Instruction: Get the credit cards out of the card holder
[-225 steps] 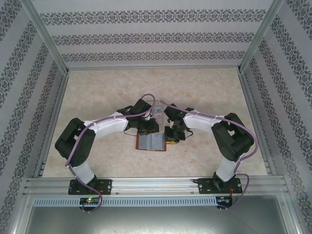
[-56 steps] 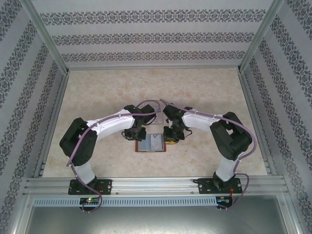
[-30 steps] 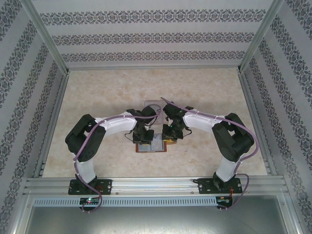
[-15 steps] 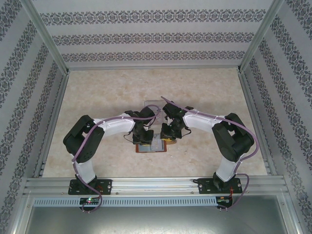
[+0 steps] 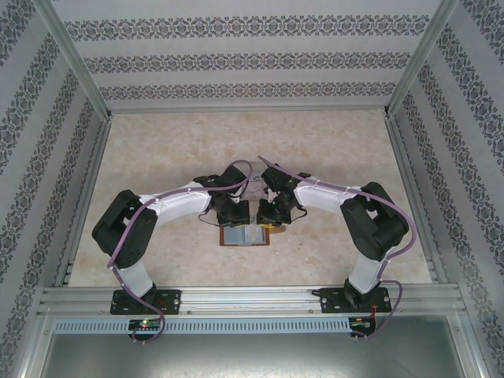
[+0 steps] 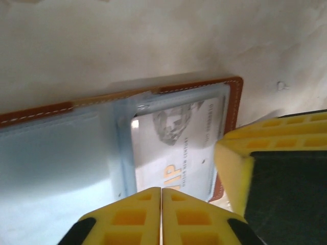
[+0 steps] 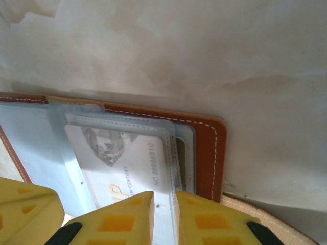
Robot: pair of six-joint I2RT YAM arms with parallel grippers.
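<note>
Left fingers (image 6: 127, 217) are pressing together, low in their wrist frame; right fingers (image 7: 122, 217) are part open over the holder's clear pocket edge. The marbled bench (image 5: 157, 150) is carrying the open brown holder at centre frame, between both arms. One pale card (image 7: 127, 163) is sitting inside that pocket, near the stitched end.

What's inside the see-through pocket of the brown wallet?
A pale card with a diamond picture and gold letters. The right tool's yellow fingers cover its bottom part, and cards behind it, if any, are hidden.
</note>
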